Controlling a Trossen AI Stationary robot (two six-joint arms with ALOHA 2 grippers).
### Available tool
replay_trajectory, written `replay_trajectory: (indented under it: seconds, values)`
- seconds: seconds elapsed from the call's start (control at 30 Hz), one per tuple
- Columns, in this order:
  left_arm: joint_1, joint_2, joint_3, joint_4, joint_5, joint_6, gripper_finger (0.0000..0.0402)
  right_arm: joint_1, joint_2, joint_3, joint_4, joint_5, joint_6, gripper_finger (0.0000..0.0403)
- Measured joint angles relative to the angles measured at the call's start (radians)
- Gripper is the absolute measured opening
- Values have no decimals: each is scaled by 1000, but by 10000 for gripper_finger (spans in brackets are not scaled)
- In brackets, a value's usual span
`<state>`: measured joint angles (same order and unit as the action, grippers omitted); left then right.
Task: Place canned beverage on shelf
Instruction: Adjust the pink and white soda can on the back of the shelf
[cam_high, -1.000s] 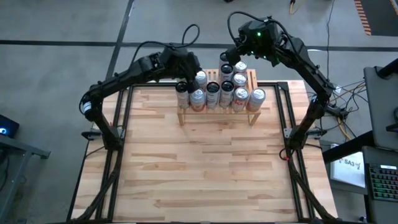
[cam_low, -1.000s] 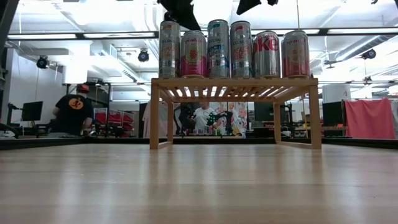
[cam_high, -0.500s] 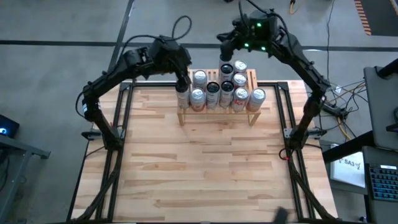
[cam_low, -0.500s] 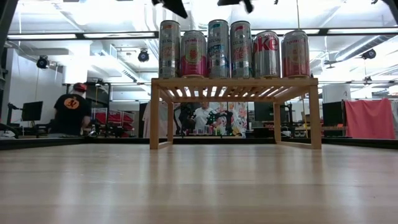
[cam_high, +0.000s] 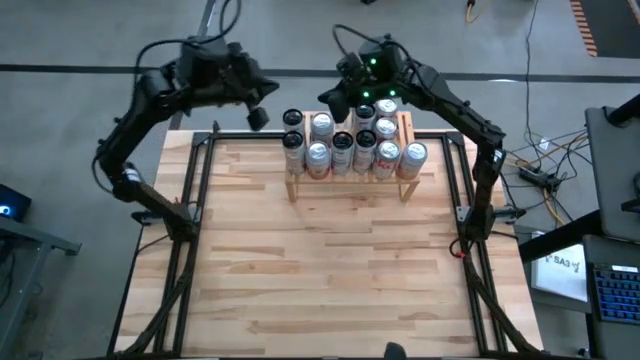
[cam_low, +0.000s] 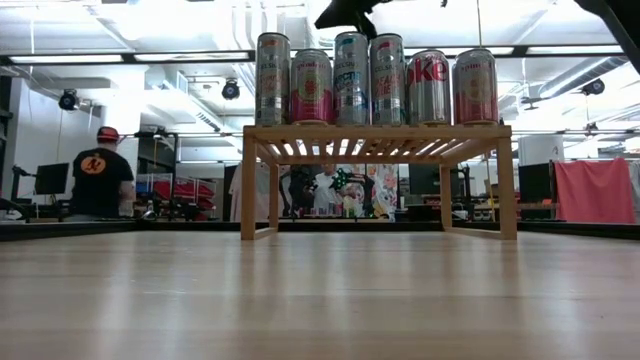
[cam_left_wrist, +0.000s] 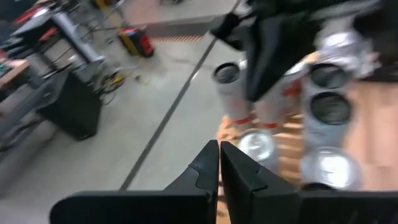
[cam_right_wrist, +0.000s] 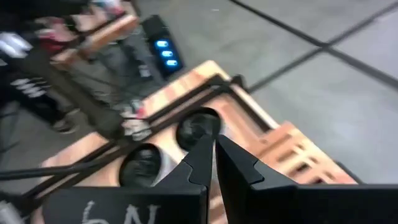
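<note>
Left end effector (cam_high: 258, 117), fingers pressed together and empty, hangs past the worktop's (cam_high: 330, 260) far edge. We see the right end effector (cam_high: 325, 100), likewise closed and empty, beyond the shelf (cam_high: 349, 182). Cans (cam_high: 351, 143) crowd the shelf at the worktop's 12 o'clock, at 4 o'clock of the left end effector.

Rows of cans (cam_low: 372, 80) atop shelf (cam_low: 378, 139)

A light wooden table (cam_high: 330, 260) filled the centre of the high view. Near its upper edge stood the shelf (cam_high: 348, 183), with upright cans (cam_high: 342, 150) packed side by side on its slatted top.
</note>
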<state>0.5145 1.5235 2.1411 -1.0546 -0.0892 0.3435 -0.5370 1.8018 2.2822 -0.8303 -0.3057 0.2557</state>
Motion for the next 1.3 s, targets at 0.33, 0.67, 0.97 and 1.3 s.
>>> replay_trajectory:
  seconds: [0.33, 0.67, 0.97, 1.3]
  values:
    - [-3, -258, -347, 220, 81, -117, 0, 91, 10, 1, -108, 228, 39, 12]
    - [-3, -420, -563, 357, 81, -121, 0, 133, 62, 1, -149, 320, 115, 12]
    - [-3, -434, -581, 359, 81, -118, 0, 134, 54, 2, -160, 368, 96, 12]
    - [2, -306, -578, 443, 108, -61, 0, 132, -17, 71, -140, 361, 84, 12]
